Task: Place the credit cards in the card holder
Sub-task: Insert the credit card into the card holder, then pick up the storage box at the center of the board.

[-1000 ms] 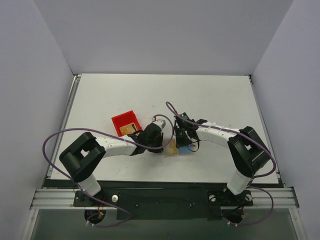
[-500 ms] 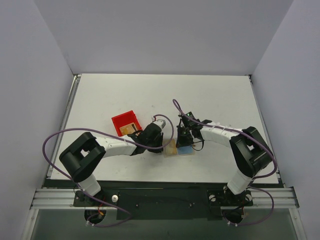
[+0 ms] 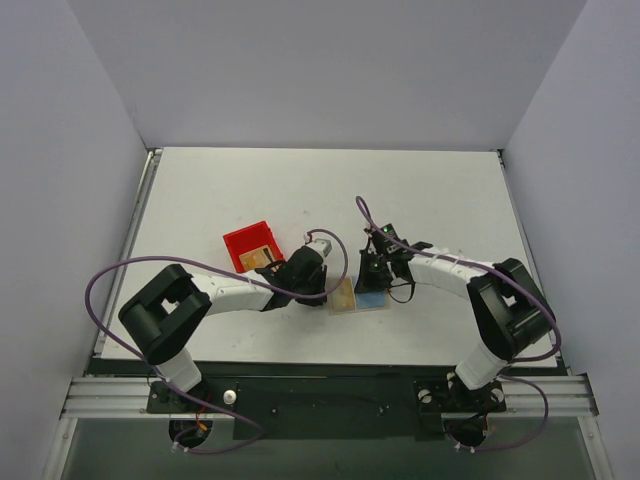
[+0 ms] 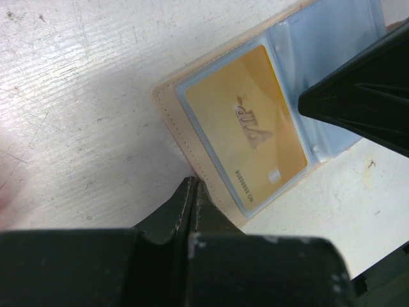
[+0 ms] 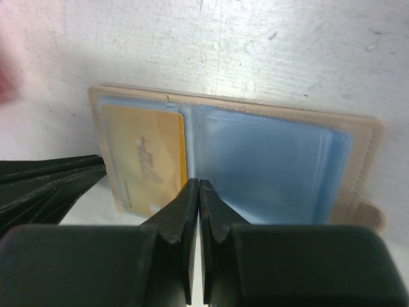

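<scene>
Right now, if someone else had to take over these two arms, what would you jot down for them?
Card holder: lies open flat, blue lining up.
Left gripper: shut, empty, tips at its tan border.
Right gripper: shut, empty, tips at its middle fold.
Done: one credit card sits in a pocket.
Left: the facing pocket is empty; what looks like another card lies in the red bin.

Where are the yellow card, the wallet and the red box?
yellow card (image 4: 246, 137), left wrist view, middle of its face.
wallet (image 5: 268, 166), right wrist view, its empty blue pocket.
red box (image 3: 245, 243), top view, its bare red part.
</scene>
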Robot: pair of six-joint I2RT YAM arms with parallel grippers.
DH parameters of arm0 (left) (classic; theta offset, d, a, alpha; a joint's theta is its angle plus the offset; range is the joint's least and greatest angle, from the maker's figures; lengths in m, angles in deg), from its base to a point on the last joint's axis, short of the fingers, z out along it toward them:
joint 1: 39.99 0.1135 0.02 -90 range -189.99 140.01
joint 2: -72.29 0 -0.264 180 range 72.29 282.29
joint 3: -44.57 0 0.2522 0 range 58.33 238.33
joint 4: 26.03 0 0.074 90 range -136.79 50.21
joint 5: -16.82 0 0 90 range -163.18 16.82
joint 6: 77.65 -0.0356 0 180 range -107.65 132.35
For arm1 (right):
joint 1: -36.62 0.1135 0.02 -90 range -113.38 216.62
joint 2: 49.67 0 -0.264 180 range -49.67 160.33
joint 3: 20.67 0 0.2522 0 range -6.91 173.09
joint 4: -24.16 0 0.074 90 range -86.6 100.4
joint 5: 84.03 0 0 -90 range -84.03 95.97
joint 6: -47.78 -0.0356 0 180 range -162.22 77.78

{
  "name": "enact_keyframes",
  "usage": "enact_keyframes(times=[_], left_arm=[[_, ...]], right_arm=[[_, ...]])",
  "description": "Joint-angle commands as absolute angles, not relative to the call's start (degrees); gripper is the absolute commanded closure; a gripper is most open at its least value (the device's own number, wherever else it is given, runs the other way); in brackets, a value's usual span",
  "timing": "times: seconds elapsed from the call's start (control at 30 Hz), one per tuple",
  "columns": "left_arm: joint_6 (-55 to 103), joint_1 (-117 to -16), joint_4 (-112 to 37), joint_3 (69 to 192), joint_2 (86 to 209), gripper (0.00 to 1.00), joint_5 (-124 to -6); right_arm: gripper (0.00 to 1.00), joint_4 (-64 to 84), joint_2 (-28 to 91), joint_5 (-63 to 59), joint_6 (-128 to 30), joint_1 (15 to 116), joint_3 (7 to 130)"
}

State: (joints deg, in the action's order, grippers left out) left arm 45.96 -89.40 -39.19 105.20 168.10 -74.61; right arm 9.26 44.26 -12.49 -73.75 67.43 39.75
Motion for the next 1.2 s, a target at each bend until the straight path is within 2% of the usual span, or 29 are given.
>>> enact_keyframes(times=[0.0,0.87,1.17], left_arm=[[45.8,-89.3,-37.5,106.3,167.7,1.00,-74.9],[46.1,-89.1,-37.8,106.1,168.0,1.00,-75.3],[45.1,-89.1,-39.7,106.8,163.5,1.00,-77.6]], right_arm=[[1.00,5.0,39.2,-6.0,-72.5,67.7,39.9],[1.00,-2.6,41.2,8.4,-70.6,67.6,40.6],[1.00,1.7,33.1,8.7,-70.9,67.6,38.4]])
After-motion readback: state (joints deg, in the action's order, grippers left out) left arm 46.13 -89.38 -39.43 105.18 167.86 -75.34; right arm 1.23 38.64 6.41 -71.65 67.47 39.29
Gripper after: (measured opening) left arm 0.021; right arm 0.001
